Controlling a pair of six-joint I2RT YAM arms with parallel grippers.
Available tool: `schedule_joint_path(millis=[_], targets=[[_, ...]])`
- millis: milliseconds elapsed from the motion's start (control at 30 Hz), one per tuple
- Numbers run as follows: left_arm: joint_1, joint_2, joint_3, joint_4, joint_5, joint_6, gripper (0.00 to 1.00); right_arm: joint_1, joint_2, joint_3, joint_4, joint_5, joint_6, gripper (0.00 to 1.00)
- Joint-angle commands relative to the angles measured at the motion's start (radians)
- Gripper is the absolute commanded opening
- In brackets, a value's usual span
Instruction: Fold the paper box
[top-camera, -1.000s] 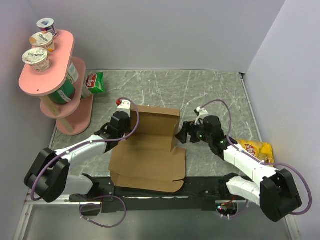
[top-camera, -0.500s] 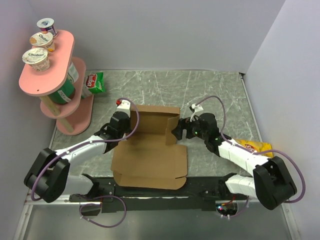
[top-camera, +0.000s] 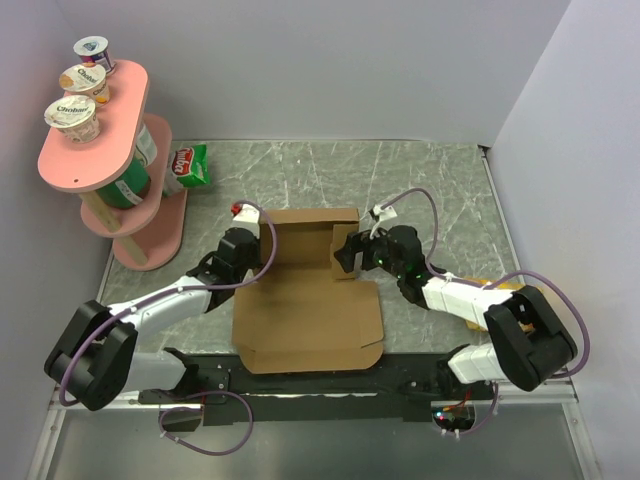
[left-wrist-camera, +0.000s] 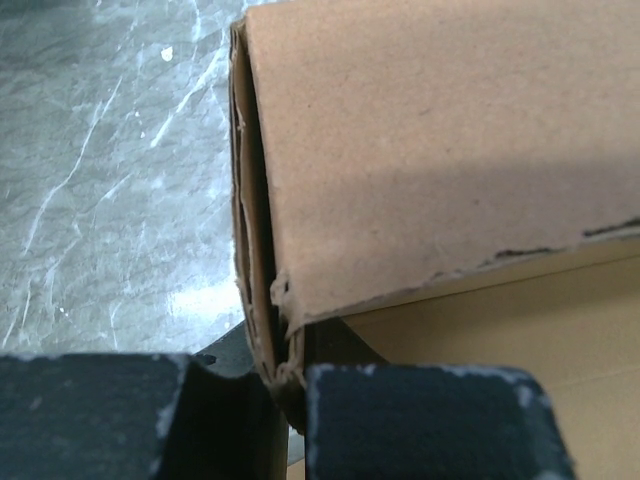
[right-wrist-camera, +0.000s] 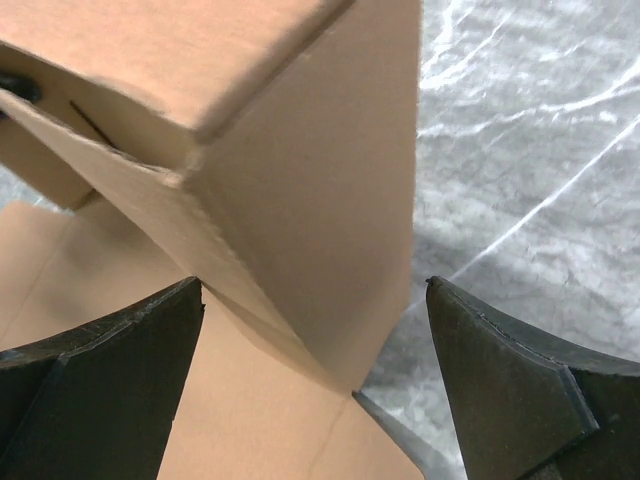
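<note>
- Cardboard box (top-camera: 308, 318) lies on the marble table (top-camera: 430, 180) between the two arms, its far panel raised
- Left gripper (left-wrist-camera: 285, 385) pinches the doubled edge of the box's upright left wall
- Right gripper (right-wrist-camera: 315, 330) is spread wide on either side of the raised right corner flap, not touching it

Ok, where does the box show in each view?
Top external: box at centre, back wall raised.
Left wrist: fills the upper right, its layered edge running down just left of centre.
Right wrist: raised flap across upper left and centre, base panel below.
Shared landmark: grey marbled table, beside the box in all three.
</note>
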Motion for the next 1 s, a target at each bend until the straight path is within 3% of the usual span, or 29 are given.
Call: schedule_joint_path(millis=[0, 167, 333, 467, 533, 600, 767, 833, 933, 967], targets=[[-0.034, -0.029, 0.004, 0.051, 0.04, 0.02, 0.01, 0.019, 0.012, -0.003, 0.164, 0.121, -0.024, 0.97], [-0.052, -0.029, 0.004, 0.043, 0.005, 0.015, 0.01, 0.061, 0.021, -0.001, 0.188, 0.259, -0.03, 0.89], [-0.074, -0.023, 0.008, 0.029, -0.034, 0.0, 0.01, 0.085, 0.053, 0.019, 0.161, 0.333, -0.021, 0.64], [-0.085, -0.018, 0.014, 0.023, -0.063, -0.026, 0.01, 0.098, 0.059, 0.016, 0.132, 0.394, -0.01, 0.53], [-0.092, -0.017, 0.014, 0.022, -0.081, -0.032, 0.01, 0.104, 0.064, 0.014, 0.121, 0.417, 0.001, 0.42], [-0.1, -0.017, 0.013, 0.023, -0.087, -0.031, 0.01, 0.107, 0.072, 0.008, 0.127, 0.451, 0.005, 0.41], [-0.111, -0.017, 0.014, 0.014, -0.097, -0.029, 0.01, 0.127, 0.092, 0.013, 0.115, 0.554, 0.018, 0.27], [-0.115, -0.021, 0.011, 0.014, -0.098, -0.029, 0.04, 0.133, 0.096, 0.025, 0.095, 0.607, 0.036, 0.2], [-0.118, -0.029, 0.004, 0.018, -0.089, -0.026, 0.09, 0.144, 0.107, 0.019, 0.124, 0.647, 0.032, 0.18], [-0.12, -0.031, 0.004, 0.018, -0.089, -0.026, 0.16, 0.15, 0.118, 0.02, 0.121, 0.663, 0.035, 0.16]])
